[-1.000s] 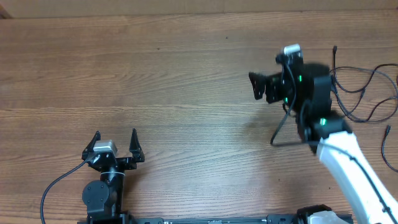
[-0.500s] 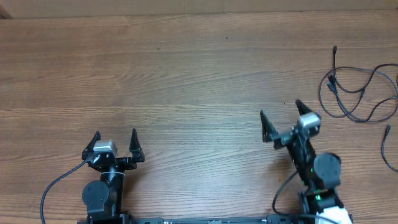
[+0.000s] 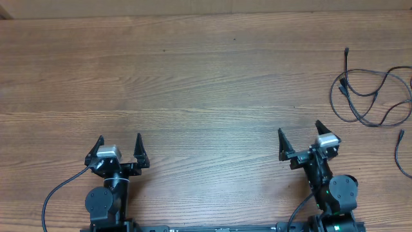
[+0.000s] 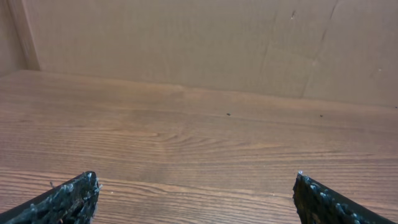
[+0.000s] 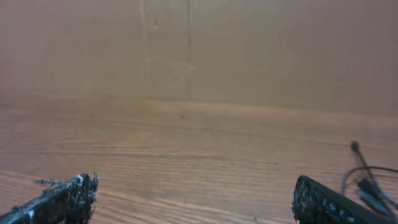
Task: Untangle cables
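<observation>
Thin black cables lie in loose overlapping loops at the far right of the wooden table, one plug end pointing away. Another thin cable runs along the right edge. A bit of the cables shows at the right of the right wrist view. My right gripper is open and empty near the front edge, well left of and nearer than the cables; its fingers show apart in the right wrist view. My left gripper is open and empty at the front left, fingers wide in the left wrist view.
A brown cardboard wall stands along the table's far edge. Thicker black arm cables run by the left base and right base at the front edge.
My right arm has pulled back from beside the cables at the far right to the front edge near its base, gripper open and empty. The cables stay on the table. The left arm has not moved.
</observation>
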